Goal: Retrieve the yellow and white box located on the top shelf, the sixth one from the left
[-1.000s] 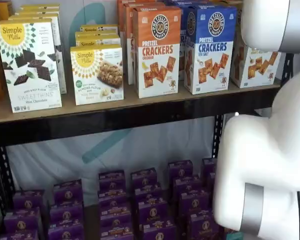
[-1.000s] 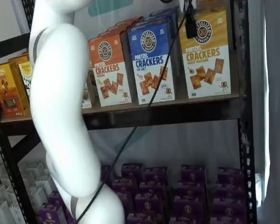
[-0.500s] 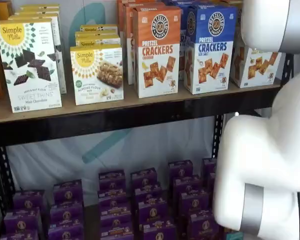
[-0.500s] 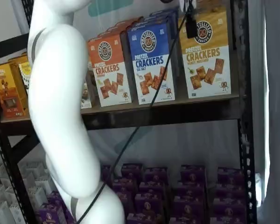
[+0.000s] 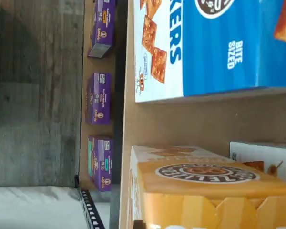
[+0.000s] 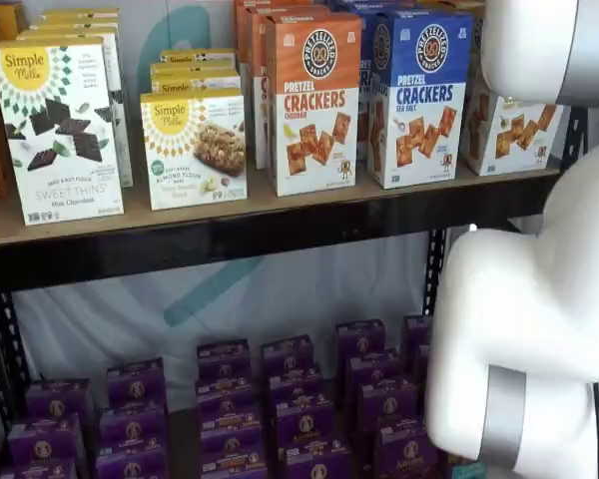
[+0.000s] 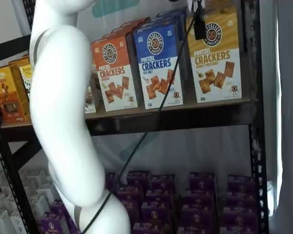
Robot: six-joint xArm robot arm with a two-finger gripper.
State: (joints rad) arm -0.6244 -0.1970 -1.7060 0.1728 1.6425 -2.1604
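The glossy, rectangular yellow and white box (image 7: 216, 56) stands upper right on the top shelf (image 7: 185, 118), beside the blue carton (image 7: 160, 66). The end effector (image 7: 199, 22) shows one dark finger; its opening cannot be told.

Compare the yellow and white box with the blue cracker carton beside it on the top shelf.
The yellow and white box has a yellow band; the blue carton has a blue one. The yellow stands at the row's right end, the blue left of it. Both are upright, with a round logo and pictured crackers.
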